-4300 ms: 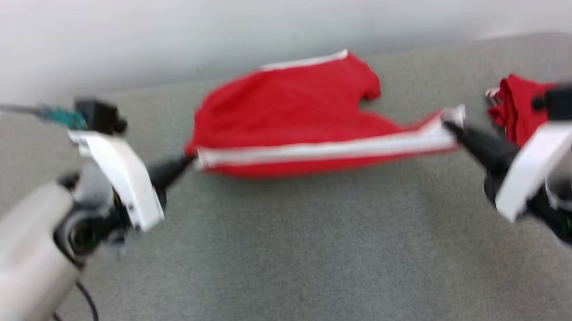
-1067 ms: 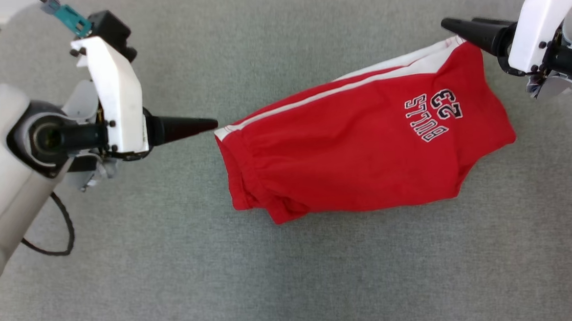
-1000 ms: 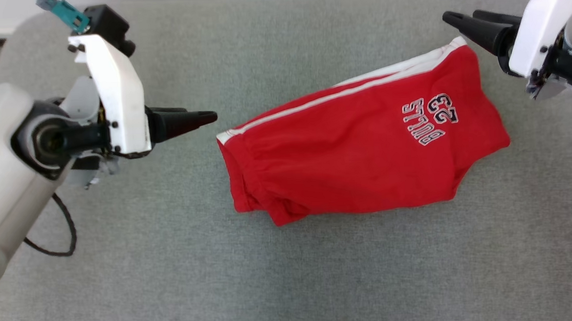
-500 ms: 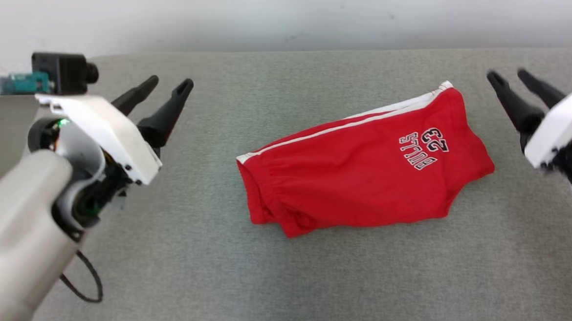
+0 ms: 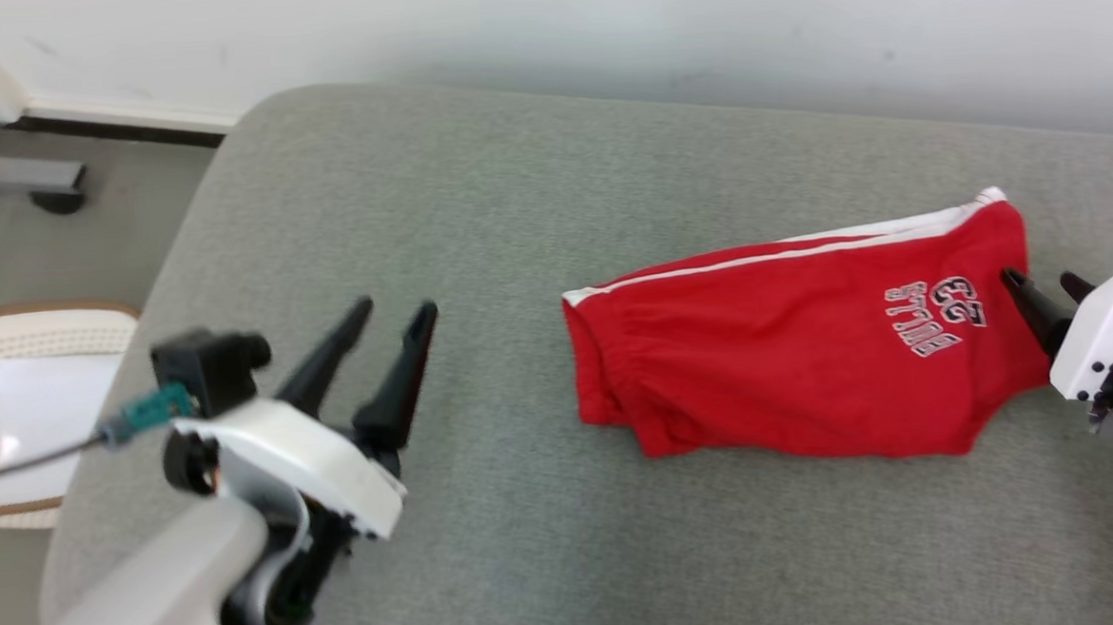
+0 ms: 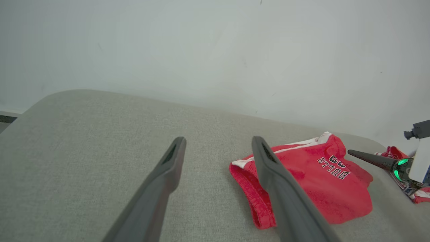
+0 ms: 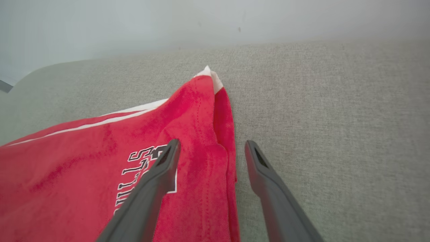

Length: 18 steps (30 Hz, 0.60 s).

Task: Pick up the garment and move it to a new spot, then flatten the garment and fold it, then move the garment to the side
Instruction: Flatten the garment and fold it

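**Figure.** Red basketball shorts (image 5: 788, 377), printed "BULLS 23" and trimmed with white side stripes, lie on the right half of the grey fabric surface (image 5: 475, 202). The waistband points to the robot's left and the leg hem to its right. The left gripper (image 5: 394, 307) is held well apart from the shorts on the waistband side, its two dark fingers (image 6: 268, 168) spread and holding nothing. The right gripper (image 5: 1039, 278) is at the leg hem, its fingers also apart. In the right wrist view the hem's layered edge runs up between them, with one finger over the print and the other over bare grey fabric; whether either tip touches the cloth cannot be made out. In the left wrist view, a further piece of red cloth (image 6: 389, 153) shows just past the right gripper. A white perforated basket (image 5: 33, 311) with a brown rim stands on the floor (image 5: 114, 231) beside the surface's left edge. A pale wall (image 5: 599, 24) backs the scene
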### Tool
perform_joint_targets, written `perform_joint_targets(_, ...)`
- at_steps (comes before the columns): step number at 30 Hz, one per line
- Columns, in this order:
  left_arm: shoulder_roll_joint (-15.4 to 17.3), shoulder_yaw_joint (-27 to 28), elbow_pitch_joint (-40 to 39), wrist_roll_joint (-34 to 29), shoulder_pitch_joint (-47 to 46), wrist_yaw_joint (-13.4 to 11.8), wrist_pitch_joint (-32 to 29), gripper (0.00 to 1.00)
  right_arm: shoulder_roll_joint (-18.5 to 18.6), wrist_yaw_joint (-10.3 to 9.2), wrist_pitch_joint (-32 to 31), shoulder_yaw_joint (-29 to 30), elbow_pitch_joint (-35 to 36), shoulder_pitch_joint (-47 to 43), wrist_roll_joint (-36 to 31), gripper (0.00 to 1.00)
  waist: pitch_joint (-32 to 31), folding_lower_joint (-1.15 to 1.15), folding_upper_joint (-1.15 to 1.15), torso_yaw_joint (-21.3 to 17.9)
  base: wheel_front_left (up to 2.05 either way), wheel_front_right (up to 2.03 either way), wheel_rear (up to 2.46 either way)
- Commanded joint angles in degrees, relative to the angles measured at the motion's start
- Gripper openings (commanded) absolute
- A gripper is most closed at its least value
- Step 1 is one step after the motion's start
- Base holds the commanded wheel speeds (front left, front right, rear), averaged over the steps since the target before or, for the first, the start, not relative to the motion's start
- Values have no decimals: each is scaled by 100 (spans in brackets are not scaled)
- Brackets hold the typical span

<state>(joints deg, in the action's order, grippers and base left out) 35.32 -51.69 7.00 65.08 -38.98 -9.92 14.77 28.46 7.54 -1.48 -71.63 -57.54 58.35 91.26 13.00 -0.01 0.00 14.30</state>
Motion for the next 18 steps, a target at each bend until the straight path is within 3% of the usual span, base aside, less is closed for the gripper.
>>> perform_joint_targets(1,-37,44,-11,-30,169,-5,34,100,-40,-12,-67,-1,-78,-125,55,100,-9,1,0,142,0,0,0)
perform_joint_targets(6,-396,408,-61,-162,801,77,38,100,-65,-12,-646,64,-575,-191,269,100,-5,1,0,421,0,0,0)
perform_joint_targets(11,-657,626,3,-440,1120,216,36,100,-243,-16,-1619,67,-1206,-309,505,100,13,1,0,629,0,0,0)
perform_joint_targets(18,-1014,902,96,-628,1406,358,36,100,-561,-6,-2761,-2,-1405,-210,541,100,8,1,0,751,0,0,0)
